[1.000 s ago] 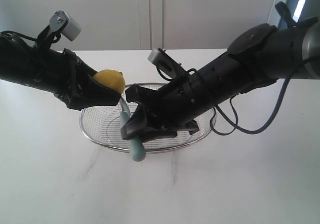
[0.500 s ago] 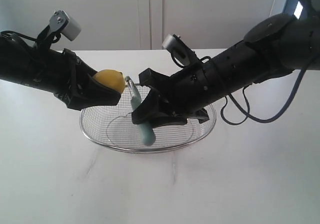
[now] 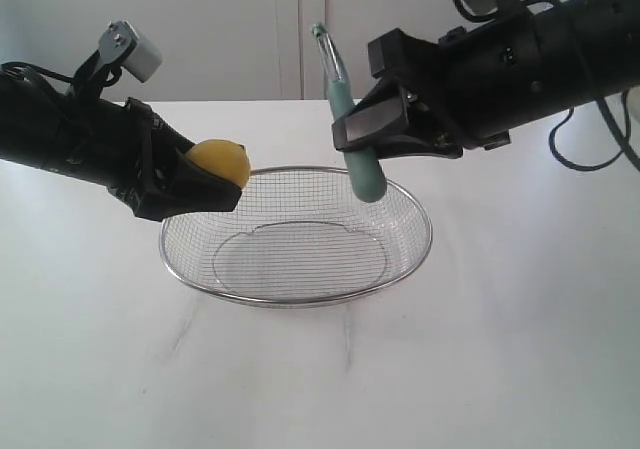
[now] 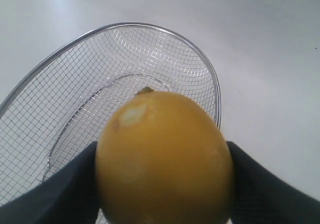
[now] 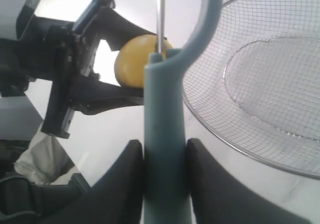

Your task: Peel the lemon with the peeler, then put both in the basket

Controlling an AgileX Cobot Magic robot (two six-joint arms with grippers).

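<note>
text: none readable | labels: none | numbers: none

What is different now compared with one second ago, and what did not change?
The right gripper lifted the peeler from low over the basket, close beside the lemon, up and to the right in the exterior view, away from the lemon. Its jaws stayed shut on the handle. The left gripper with the lemon, and the basket, did not move.

The left arm [image 3: 70, 139] reaches in over the desk's [image 3: 500, 349] left edge, left gripper [image 3: 218, 171] clamped on a lemon [image 3: 228, 159]. The right arm [image 3: 560, 49] sits high, right gripper [image 3: 358, 131] pinching a peeler [image 3: 367, 174].
</note>
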